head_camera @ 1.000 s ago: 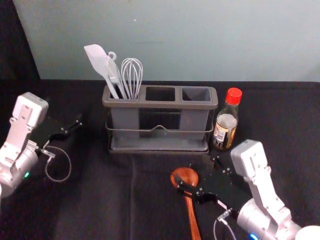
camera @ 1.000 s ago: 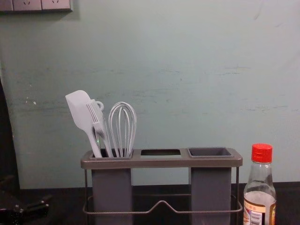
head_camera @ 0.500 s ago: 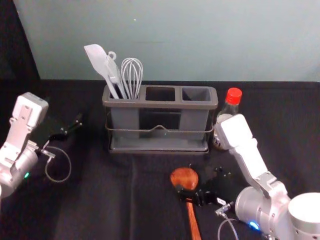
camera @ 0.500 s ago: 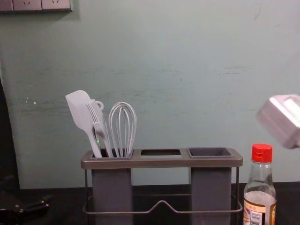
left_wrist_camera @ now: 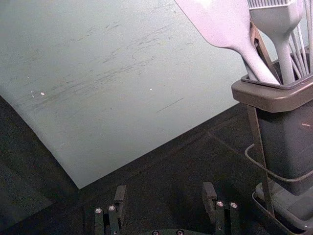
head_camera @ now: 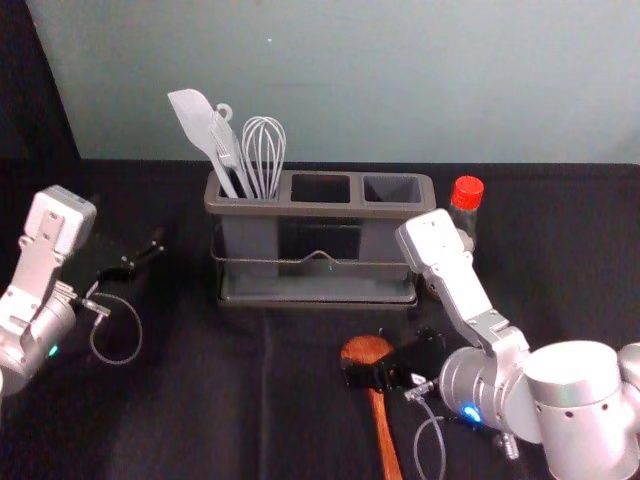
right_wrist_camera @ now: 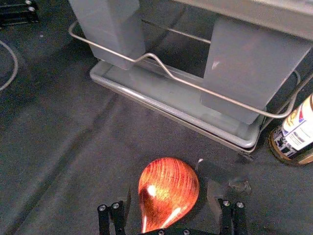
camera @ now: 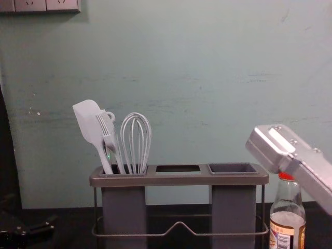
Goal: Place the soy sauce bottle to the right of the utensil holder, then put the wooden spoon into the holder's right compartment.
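Probably light but slick, the spoon [head_camera: 385, 435] wants pinching below its head; my right gripper [right_wrist_camera: 169, 195] straddles it, parted. My left gripper [left_wrist_camera: 165, 190], also parted, idles left of the holder [head_camera: 318, 210].

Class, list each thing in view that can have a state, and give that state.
Soy sauce bottle: upright, capped
Wooden spoon: lying flat
Utensil holder: upright, left compartment occupied, right compartment empty
Spatula: leaning in the holder
Whisk: standing in the holder
Left gripper: open, left of the holder
Right gripper: open around the spoon
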You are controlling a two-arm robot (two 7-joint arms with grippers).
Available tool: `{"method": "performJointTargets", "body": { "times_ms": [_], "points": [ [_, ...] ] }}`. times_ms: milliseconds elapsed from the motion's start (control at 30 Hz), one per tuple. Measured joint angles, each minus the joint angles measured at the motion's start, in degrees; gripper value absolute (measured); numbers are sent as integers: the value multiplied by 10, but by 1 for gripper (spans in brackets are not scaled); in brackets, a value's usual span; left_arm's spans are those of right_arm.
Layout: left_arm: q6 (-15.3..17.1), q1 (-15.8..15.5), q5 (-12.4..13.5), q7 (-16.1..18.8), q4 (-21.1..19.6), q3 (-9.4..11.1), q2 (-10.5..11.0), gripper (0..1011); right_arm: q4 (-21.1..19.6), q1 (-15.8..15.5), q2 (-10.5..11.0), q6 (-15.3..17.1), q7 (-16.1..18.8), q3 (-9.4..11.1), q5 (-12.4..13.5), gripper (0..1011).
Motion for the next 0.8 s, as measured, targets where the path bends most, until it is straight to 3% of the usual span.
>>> {"method": "performJointTargets", "body": {
  "times_ms": [300,800],
  "points": [
    [0,0,0,0,0,0,0,1000,26,13,-23,2,2,7,-6,1000],
    [0,0,0,0,0,0,0,1000,53,27,-34,2,16,6,-26,1002]
  ]
}}
